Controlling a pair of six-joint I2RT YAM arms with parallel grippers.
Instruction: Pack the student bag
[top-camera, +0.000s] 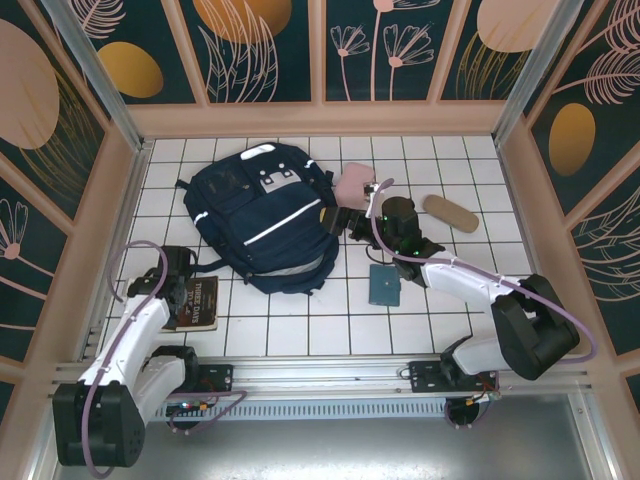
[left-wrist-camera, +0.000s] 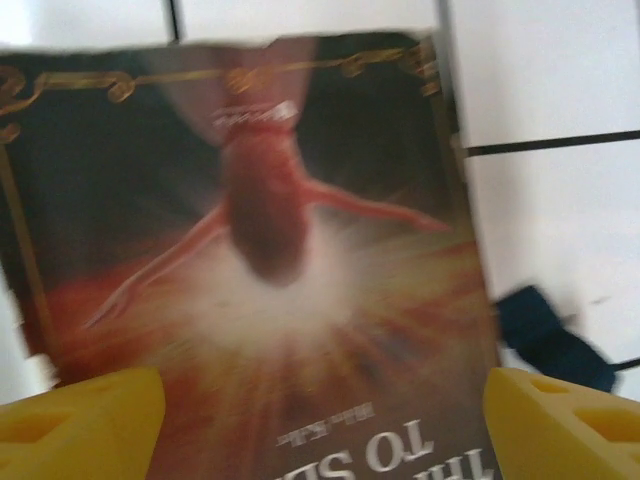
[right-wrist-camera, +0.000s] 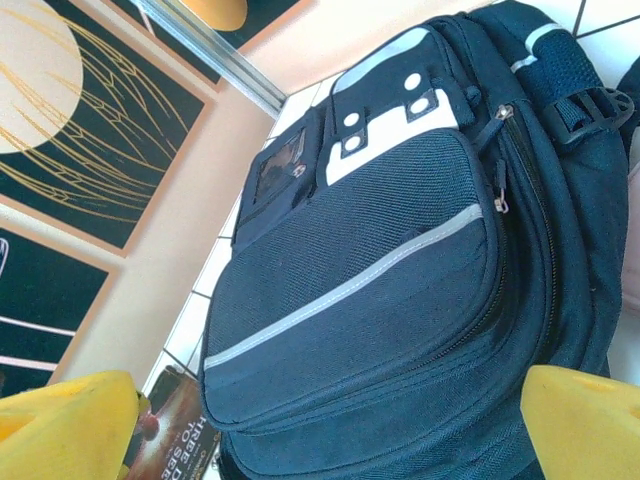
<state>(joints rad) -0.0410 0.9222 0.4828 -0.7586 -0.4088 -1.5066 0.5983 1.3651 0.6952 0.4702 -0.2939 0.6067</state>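
Note:
The student bag (top-camera: 262, 215), a big navy backpack with a thin white stripe and white-grey buckle patches, lies on the white tiles left of centre. My right gripper (top-camera: 336, 220) hovers at the bag's right side, open, with nothing between its yellow fingers (right-wrist-camera: 585, 420); the right wrist view looks across the bag's front pocket (right-wrist-camera: 380, 300). My left gripper (top-camera: 186, 288) is low over a dark book with a red dancer cover (left-wrist-camera: 270, 250), lying flat left of the bag. Its yellow fingertips (left-wrist-camera: 570, 425) stand wide apart, one near each side edge of the book. The left wrist view is blurred.
A small teal book (top-camera: 383, 284) lies right of the bag, near my right arm. A pink object (top-camera: 355, 183) and a tan oblong case (top-camera: 450, 212) lie further back. A navy strap end (left-wrist-camera: 550, 335) rests beside the dancer book. Peach walls enclose the tiled floor.

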